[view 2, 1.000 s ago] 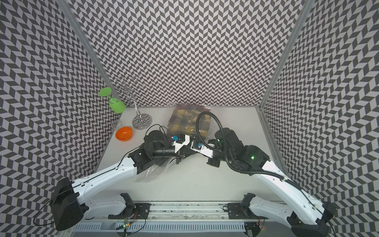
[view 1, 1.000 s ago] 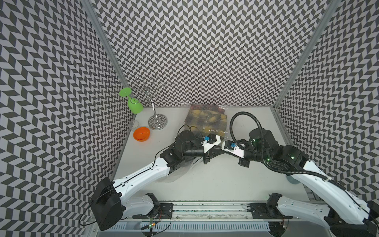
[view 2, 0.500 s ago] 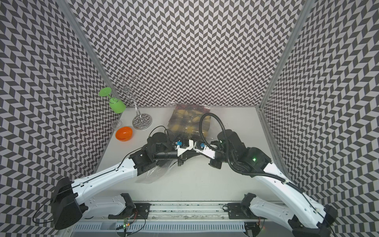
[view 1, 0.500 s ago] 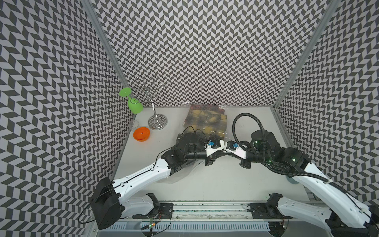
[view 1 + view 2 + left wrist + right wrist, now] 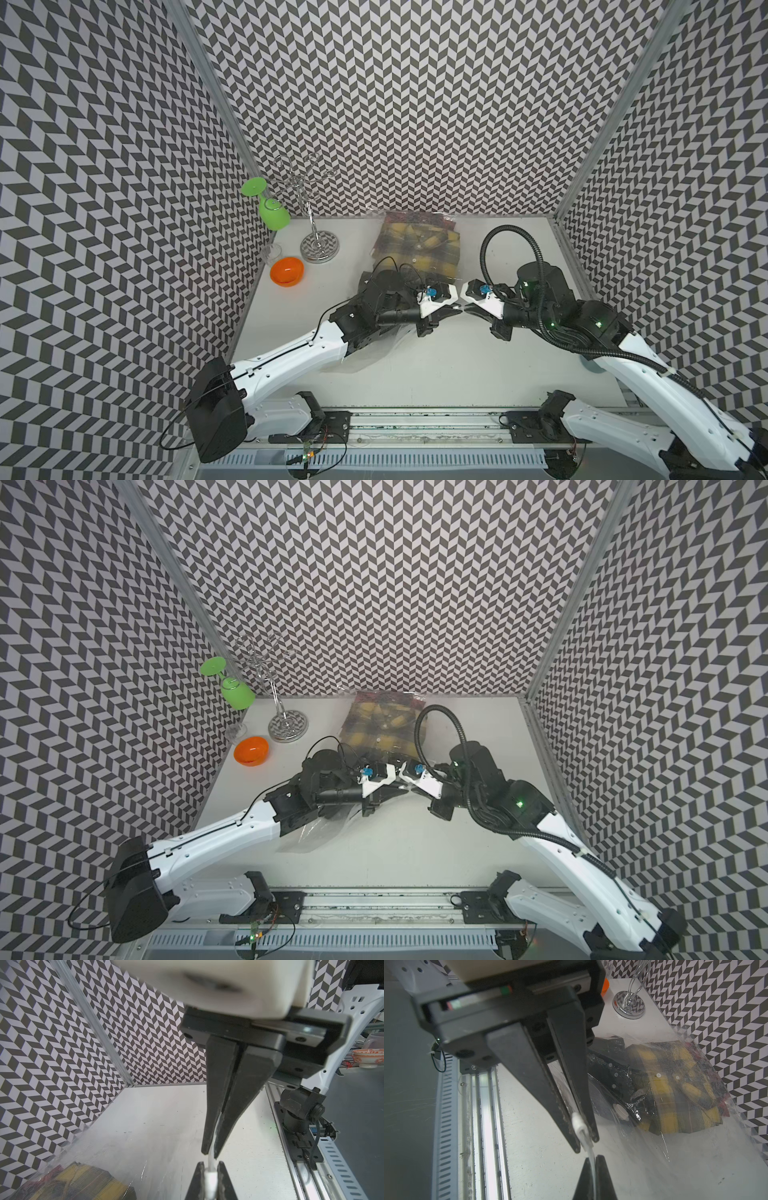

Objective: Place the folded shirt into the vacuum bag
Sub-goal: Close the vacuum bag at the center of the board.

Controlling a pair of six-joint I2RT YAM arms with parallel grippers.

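I see the shirt [image 5: 419,245] [image 5: 382,725], yellow and dark plaid, folded flat inside the bag [image 5: 374,357] [image 5: 316,833] at the middle of the bench's back edge, close to the wall. In the right wrist view the shirt [image 5: 675,1093] shows through the wrinkled film of the bag [image 5: 695,1147], with a dark cloth with white buttons beside it and the round white valve cap [image 5: 619,1111] on the film near its front edge. From the shirt the bag runs forward to the middle of the bench [image 5: 436,374], and loose film lies crumpled under my left arm.

The two grippers meet tip to tip over the bench's middle. The left gripper [image 5: 455,309] [image 5: 399,788] [image 5: 585,1145] is clamped on the bag's whitish seal edge [image 5: 588,1147], its jaws nipping a small white clip [image 5: 578,1124] on that edge. The right gripper [image 5: 467,309] [image 5: 412,788] [image 5: 210,1154] is pressed tight together on the same seal strip just beside it. From the left wrist I see the clip [image 5: 211,1180] between my own left fingers [image 5: 199,1180].

Near the back left corner stands a chrome rack [image 5: 318,245] with a green glass [image 5: 274,212] hanging upside down from it. An orange bowl [image 5: 286,271] and a clear glass [image 5: 272,252] sit by the left edge, well apart from the bag
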